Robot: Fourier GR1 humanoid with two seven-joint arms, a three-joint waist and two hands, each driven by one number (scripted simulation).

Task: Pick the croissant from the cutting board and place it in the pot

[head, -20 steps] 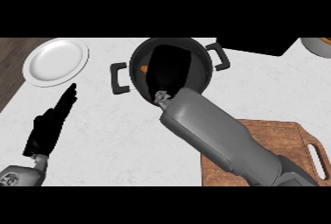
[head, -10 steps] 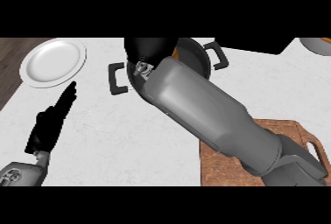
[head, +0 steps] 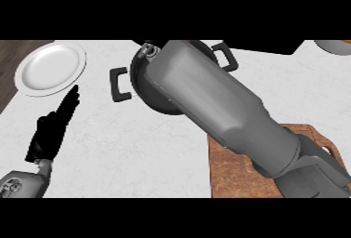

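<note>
Over the pot (head: pixel 147 90), the grey right forearm (head: pixel 219 111) runs as a long diagonal from the lower right up to the pot's far rim, covering much of the pot's opening. The pot's left wall, part of its floor and a strip of its right side show beside the forearm, with one black handle (head: pixel 118 84) sticking out to the pot's left and the other (head: pixel 226 55) peeking out on the far right side of it. The right hand itself is hidden at the top end of the forearm, so I cannot tell whether its fingers are spread or curled. The croissant cannot be seen anywhere, neither in the pot nor elsewhere, so its long axis and the way it points cannot be told. Right of and nearer than the pot lies the wooden cutting board (head: pixel 230 174), its visible brown part bare, the rest under the arm. Left of the pot, a white plate (head: pixel 49 69) sits on the pale marbled surface (head: pixel 130 148). Nearer than the plate, well left of the pot, the left hand (head: pixel 51 130) rests with black fingers straight and pressed together, pointing toward the plate, holding nothing.
</note>
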